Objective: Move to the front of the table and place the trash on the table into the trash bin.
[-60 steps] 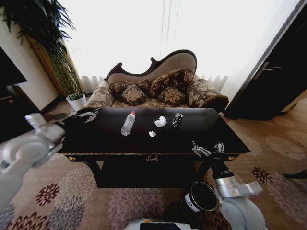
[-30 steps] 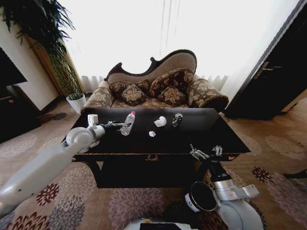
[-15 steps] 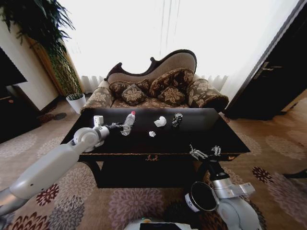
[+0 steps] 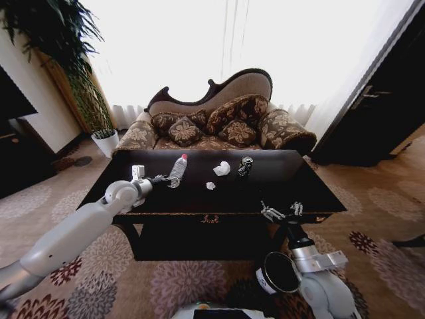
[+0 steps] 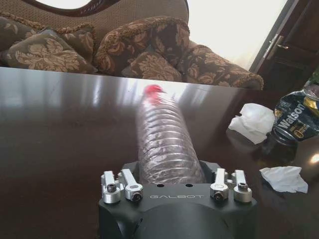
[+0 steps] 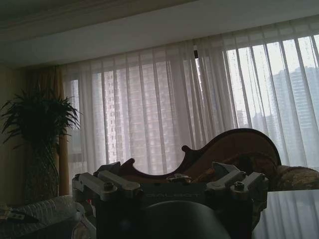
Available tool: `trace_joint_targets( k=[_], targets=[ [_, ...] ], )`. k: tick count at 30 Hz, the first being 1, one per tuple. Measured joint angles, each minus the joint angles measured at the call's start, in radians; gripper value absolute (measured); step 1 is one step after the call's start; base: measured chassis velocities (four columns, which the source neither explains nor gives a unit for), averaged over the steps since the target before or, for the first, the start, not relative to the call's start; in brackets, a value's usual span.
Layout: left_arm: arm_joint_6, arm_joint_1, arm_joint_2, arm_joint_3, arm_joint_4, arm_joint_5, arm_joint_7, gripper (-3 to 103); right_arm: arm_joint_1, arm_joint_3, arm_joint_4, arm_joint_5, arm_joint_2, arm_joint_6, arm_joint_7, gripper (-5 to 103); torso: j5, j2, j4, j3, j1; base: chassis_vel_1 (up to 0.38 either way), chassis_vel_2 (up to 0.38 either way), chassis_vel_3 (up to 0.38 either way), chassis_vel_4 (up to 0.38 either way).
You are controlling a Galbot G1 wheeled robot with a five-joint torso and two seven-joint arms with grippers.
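The left arm is swinging in from the left edge of the frame across the tabletop point(image 4: 265, 183), bringing the left tool point(image 4: 161, 178) up to the base of the clear plastic bottle point(image 4: 177, 170), while the right tool point(image 4: 281, 212) stays nearly still.

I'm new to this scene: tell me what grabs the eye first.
The left gripper reaches over the dark table, open around the base of a clear plastic bottle lying on its side. Right of it lie crumpled white paper and a crushed can. The right gripper hovers above the table's near right edge.
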Motion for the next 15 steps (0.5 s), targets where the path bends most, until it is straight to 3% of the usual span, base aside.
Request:
trace_joint_targets(
  k=[1, 3, 9, 11, 15],
  targets=[
    [0.0, 0.0, 0.0, 0.0, 0.0, 0.0, 0.0, 67, 0.0, 0.0, 0.0, 0.0, 0.0, 0.0, 0.0, 100, 0.0, 0.0, 0.0, 0.0, 0.0, 0.0, 0.0, 0.0, 0.0],
    [-0.002, 0.01, 0.007, -0.014, -0.006, 0.0, 0.006, 56, 0.003, -0.004, -0.001, 0.0, 0.0, 0.0, 0.0, 100, 0.0001, 0.0, 0.0001, 0.0, 0.0, 0.0, 0.0, 0.0, 0.0],
    [-0.003, 0.056, 0.018, -0.064, -0.026, 0.002, 0.015, 43, 0.009, -0.014, -0.003, 0.0, -0.001, 0.002, -0.001, 100, 0.0, 0.0, 0.0001, 0.0, 0.0, 0.0, 0.0, 0.0, 0.0],
    [-0.004, 0.074, 0.02, -0.084, -0.034, 0.006, 0.018, 43, 0.01, -0.015, -0.003, 0.0, -0.001, 0.003, -0.002, 100, 0.0001, 0.0, 0.0, 0.0, 0.0, 0.0, 0.0, 0.0, 0.0],
    [-0.031, 0.173, 0.027, -0.2, -0.087, 0.063, 0.047, 36, 0.019, -0.019, -0.003, 0.032, -0.014, 0.008, -0.02, 100, 0.0001, 0.0, 0.0, 0.0, 0.0, 0.0, 0.0, 0.0, 0.0]
  ],
)
